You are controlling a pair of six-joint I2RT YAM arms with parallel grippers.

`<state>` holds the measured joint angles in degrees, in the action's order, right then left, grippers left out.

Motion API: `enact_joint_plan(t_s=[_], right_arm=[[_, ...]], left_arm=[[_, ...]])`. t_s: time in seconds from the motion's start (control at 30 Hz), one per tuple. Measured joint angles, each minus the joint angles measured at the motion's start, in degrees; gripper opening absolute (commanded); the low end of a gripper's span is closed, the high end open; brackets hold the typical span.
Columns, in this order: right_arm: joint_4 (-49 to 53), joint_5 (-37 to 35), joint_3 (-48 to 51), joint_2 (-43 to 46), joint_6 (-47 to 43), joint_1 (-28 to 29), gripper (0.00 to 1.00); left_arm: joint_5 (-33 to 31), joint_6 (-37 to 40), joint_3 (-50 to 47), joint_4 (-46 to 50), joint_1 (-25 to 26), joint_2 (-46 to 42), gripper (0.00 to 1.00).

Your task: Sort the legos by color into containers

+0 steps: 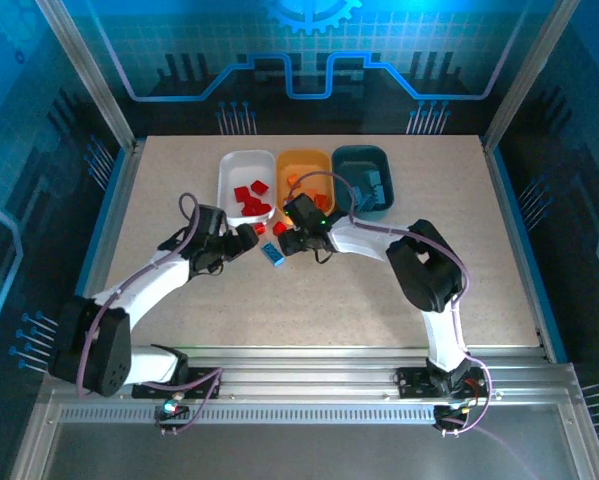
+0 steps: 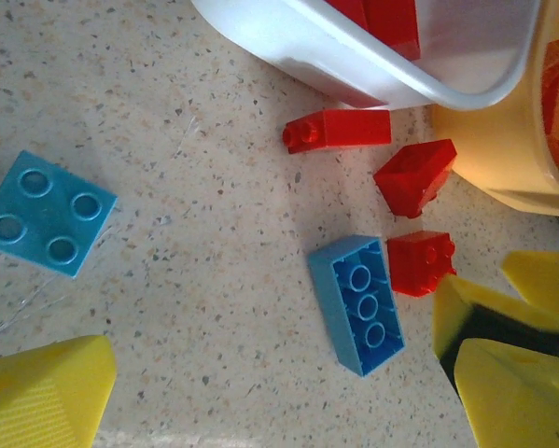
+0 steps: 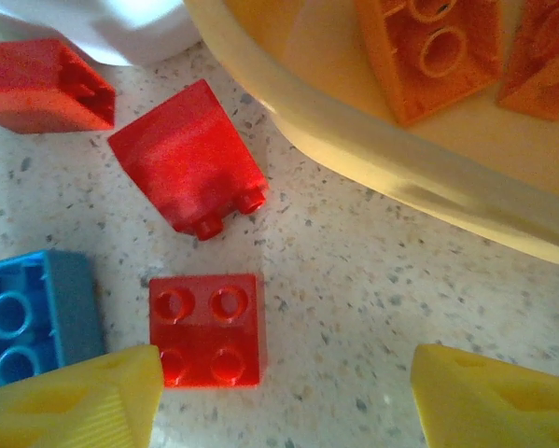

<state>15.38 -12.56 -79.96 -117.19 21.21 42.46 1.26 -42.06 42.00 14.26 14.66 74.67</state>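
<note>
I find three trays side by side at the far part of the bench [image 1: 329, 310]: left tray [image 1: 225, 170], middle tray [image 1: 304, 162], right tray [image 1: 362, 150], each holding bricks [image 1: 251, 200]. The rest lie on the bench just before the left and middle trays.

On my left wrist view, the narrow brick [image 2: 337, 130] lies just beside the left tray's wall. The sloped brick [image 2: 414, 175] lies next to it, near the middle tray. The small brick [image 2: 421, 261] lies before that, just beside the long brick [image 2: 356, 303]. The square plate [image 2: 46, 213] lies well apart, at that view's left. The small brick sits between the fingers of the right tool [image 3: 284, 392], nearer one of them.
</note>
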Motion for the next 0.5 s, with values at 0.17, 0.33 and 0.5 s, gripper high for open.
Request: enact_joint_plan(t_s=[0.17, 0.33, 0.5], right_arm=[[-0.09, 0.46, -2.34, -1.36, 0.13, 0.11, 0.68], [-0.48, 0.94, -2.34, -1.79, 0.48, 0.35, 0.67], [-0.61, 1.25, -2.34, -1.81, 0.85, 0.87, 0.65]], left_arm=[[0.02, 0.02, -1.68, 0.22, 0.0, -4.39, 0.97], [0.02, 0.04, -2.93, 0.44, 0.0, -6.88, 0.97], [0.07, 0.04, -3.65, 0.46, 0.0, -7.3, 0.97]])
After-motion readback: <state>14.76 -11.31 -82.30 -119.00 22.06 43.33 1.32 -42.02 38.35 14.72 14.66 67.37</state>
